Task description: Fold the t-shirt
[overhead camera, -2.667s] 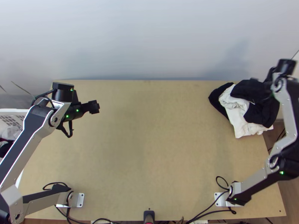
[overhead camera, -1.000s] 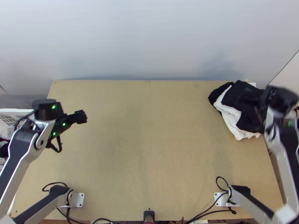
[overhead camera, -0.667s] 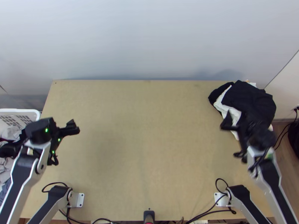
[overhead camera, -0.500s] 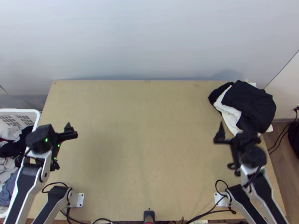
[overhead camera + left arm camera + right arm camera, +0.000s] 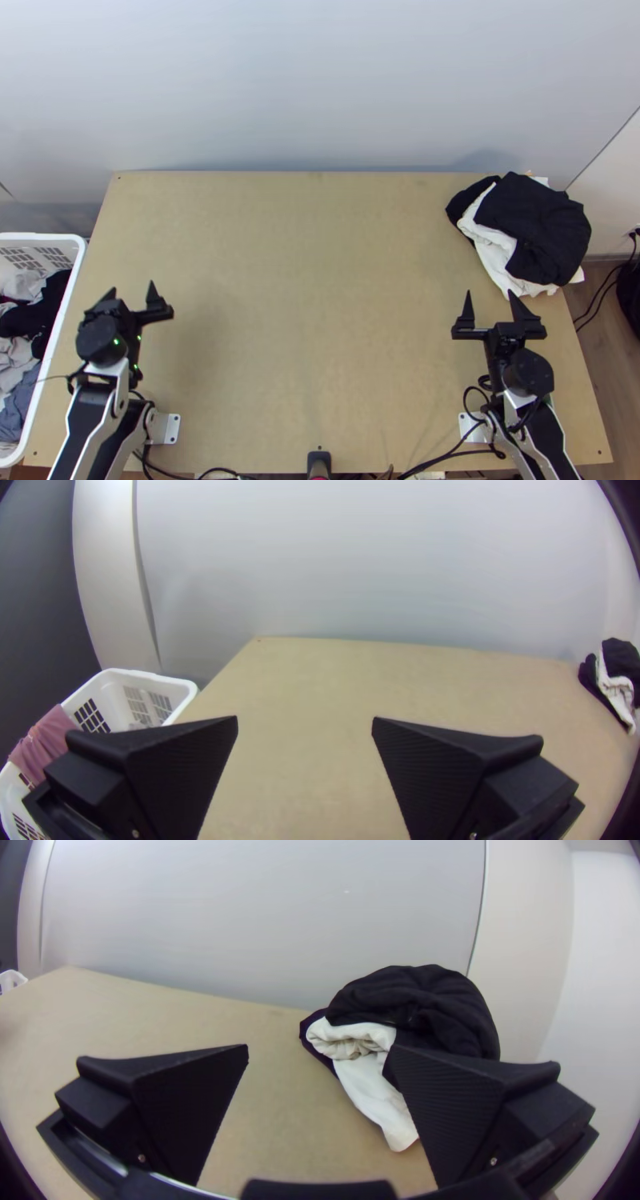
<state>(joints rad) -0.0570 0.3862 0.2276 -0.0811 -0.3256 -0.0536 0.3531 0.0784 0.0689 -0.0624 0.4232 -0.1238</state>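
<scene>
Beneath both arms extends the light wooden table (image 5: 320, 280). Off its left edge stands a white basket (image 5: 40, 235) containing mixed clothes. At the table's far right corner lies a bunched heap of black and white cloth (image 5: 532, 220), black over white; which piece is the t-shirt cannot be told. The right gripper (image 5: 490, 294), near the heap's near side, and the left gripper (image 5: 132, 288), toward the table's left edge, both present fingers wide apart.
</scene>
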